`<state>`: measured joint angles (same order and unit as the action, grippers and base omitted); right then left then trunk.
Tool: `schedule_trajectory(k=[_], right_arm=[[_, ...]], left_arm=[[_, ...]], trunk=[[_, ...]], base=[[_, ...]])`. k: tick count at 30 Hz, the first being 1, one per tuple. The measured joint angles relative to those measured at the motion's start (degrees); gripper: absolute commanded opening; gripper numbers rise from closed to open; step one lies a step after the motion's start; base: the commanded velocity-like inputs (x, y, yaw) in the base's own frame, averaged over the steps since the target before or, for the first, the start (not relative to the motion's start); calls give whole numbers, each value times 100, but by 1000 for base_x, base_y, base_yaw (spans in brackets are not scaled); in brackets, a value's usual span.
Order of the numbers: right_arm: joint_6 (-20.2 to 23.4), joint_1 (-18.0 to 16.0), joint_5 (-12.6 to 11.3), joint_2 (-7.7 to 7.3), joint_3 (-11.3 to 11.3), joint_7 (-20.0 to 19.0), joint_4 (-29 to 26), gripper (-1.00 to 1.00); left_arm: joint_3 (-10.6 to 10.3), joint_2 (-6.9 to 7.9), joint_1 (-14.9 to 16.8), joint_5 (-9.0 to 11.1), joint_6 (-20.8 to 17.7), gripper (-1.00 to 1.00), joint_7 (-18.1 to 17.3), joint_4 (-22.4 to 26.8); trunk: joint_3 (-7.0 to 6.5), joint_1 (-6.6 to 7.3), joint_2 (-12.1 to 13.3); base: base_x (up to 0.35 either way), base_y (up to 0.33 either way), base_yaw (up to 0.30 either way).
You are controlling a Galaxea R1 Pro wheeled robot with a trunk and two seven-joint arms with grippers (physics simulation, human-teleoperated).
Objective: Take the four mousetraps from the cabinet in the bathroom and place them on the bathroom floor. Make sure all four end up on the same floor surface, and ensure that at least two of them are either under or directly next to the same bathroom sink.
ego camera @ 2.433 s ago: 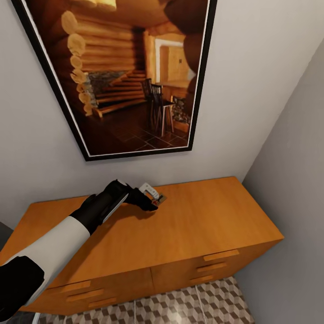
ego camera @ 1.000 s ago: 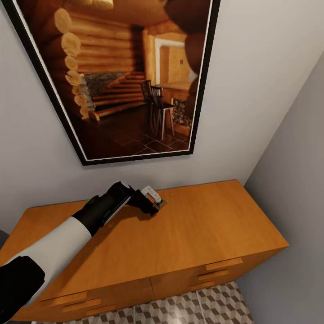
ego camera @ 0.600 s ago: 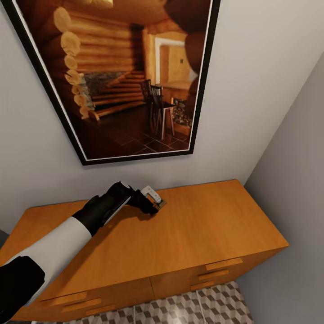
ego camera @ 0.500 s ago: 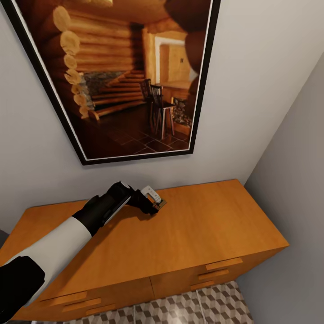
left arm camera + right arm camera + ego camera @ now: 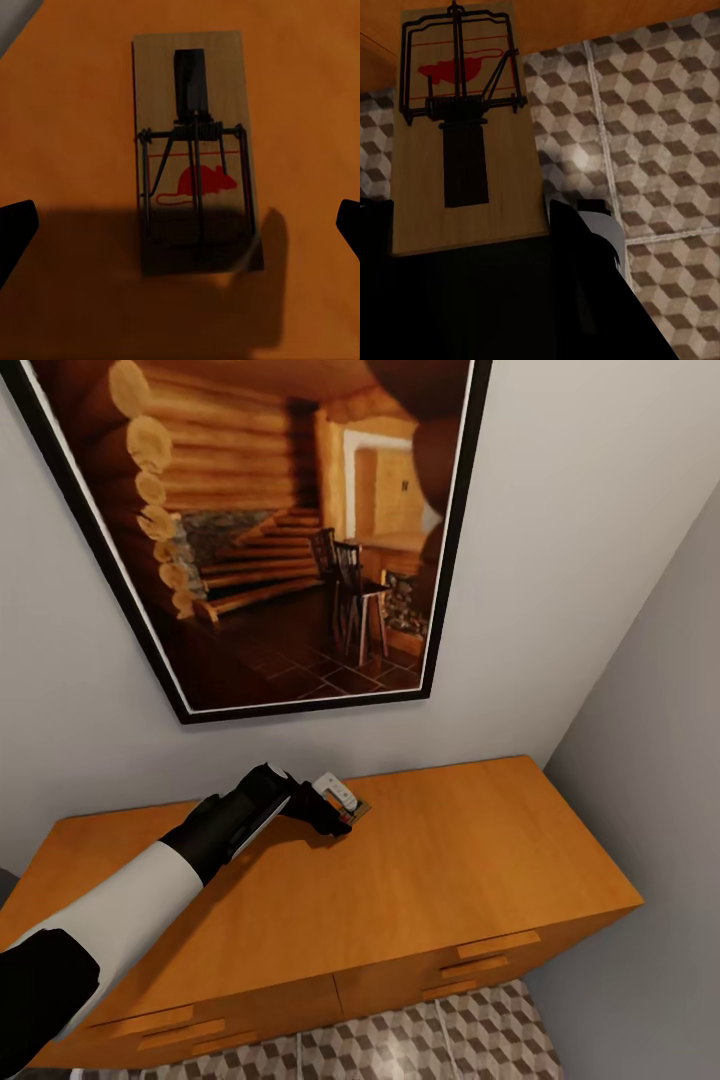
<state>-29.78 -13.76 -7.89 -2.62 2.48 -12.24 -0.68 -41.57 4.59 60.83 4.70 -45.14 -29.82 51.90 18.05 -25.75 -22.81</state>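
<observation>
Second mousetrap (image 5: 465, 127) in right pincer (image 5: 472, 247)

Head cam high over cabinet (image 5: 440, 860); wrist cams close on mousetraps, left shares cabinet top.

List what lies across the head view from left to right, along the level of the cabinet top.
Left arm → left gripper → mousetrap → bare cabinet top → grey side wall.

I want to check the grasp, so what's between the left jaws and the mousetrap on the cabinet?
Only bare cabinet top, in the left wrist view: the open jaws stand either side of the mousetrap, touching nothing.
</observation>
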Motion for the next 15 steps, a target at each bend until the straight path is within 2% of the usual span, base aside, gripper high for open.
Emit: schedule_trajectory(k=[15], right_arm=[[0, 0, 0, 4, 0, 0, 0, -100]], left_arm=[[2, 2, 0, 0, 0, 100, 0, -2]], trunk=[[72, 0, 0]], base=[[0, 0, 0]])
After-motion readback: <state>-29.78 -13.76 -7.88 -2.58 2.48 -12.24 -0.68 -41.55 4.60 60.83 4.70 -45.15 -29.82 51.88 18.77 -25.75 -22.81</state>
